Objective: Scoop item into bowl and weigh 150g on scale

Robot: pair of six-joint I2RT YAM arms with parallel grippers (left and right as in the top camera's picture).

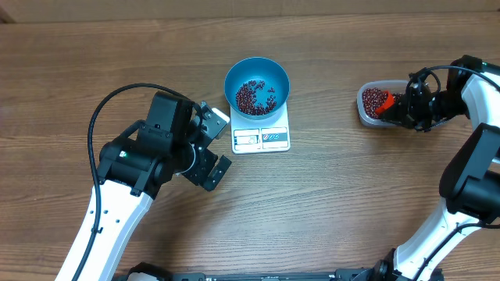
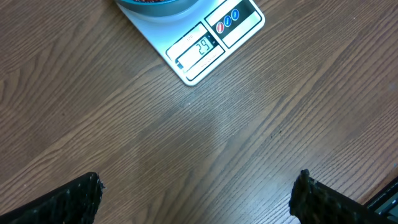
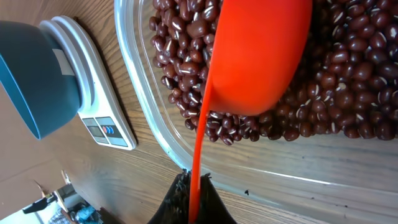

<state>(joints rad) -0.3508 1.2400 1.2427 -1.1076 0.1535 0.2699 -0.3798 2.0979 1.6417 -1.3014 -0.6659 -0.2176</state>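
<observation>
Loose, spill-prone beans (image 3: 354, 81) being dug right of scale (image 1: 262, 138); scoop handle (image 3: 198, 137) being clamped by right claw (image 3: 189, 196); left claw (image 2: 196, 199) spread wide, empty.

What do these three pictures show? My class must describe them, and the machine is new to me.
Two white robot arms work at a wooden table. One picture looks down from above; the others come from wrist cameras. A blue bowl of red-brown beans stands on a white kitchen scale. A clear tub holds more beans. The jaws of the right arm are shut on an orange-red scoop dipped in the tub. The jaws of the left arm stand open, empty, near the scale.
</observation>
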